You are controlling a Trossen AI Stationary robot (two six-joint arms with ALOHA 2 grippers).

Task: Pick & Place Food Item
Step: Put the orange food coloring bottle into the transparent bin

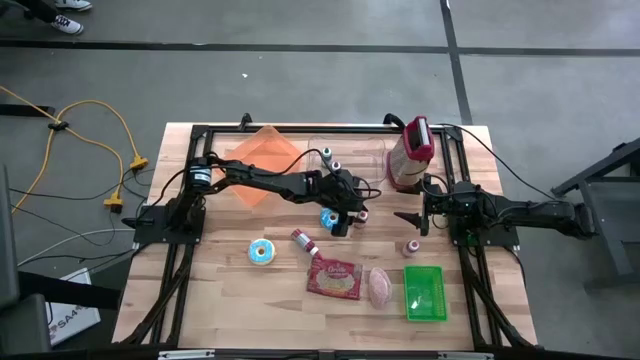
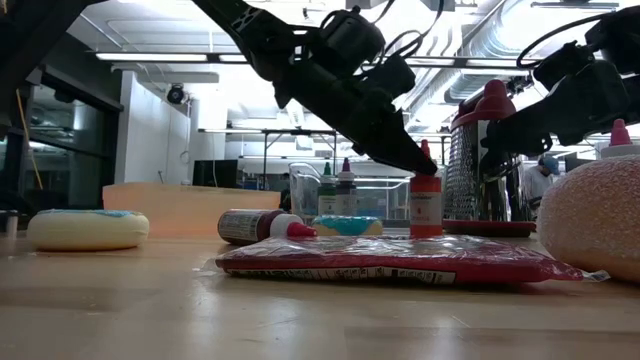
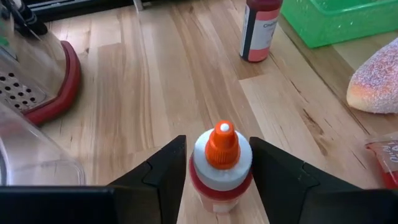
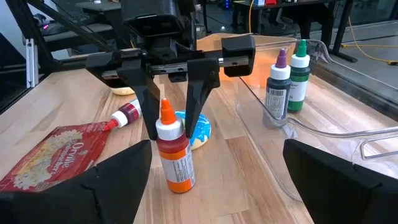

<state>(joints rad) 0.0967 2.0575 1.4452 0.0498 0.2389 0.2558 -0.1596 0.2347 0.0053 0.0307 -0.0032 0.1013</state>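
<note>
A small bottle with an orange cap and white shoulder [image 3: 221, 168] stands upright on the wooden table [image 1: 250, 300] near its middle [image 4: 174, 162]. My left gripper [image 3: 217, 158] reaches in from the left [image 1: 352, 215] and is shut on it, one finger on each side. My right gripper [image 1: 412, 218] waits open at the right, facing the bottle without touching it. A red popcorn bag [image 1: 335, 280], a pink sugared bun [image 1: 380, 287] and a blue-iced donut [image 1: 263, 252] lie flat near the front. My left gripper pinches the bottle's white shoulder [image 3: 200, 163], just below the orange cap, between its two fingers [image 4: 151, 118]. The fingers slant down from the table's left side. The bottle stands upright with its base on the table.
A green basket [image 1: 424, 293] sits at the front right, with a red bottle [image 3: 260, 31] beside it. A red-based grater [image 1: 412, 155], a clear tub holding a purple and a green bottle [image 4: 289, 78] and an orange tray [image 1: 265, 165] stand at the back. A second donut [image 4: 199, 134] and a fallen red bottle [image 1: 303, 241] lie close by.
</note>
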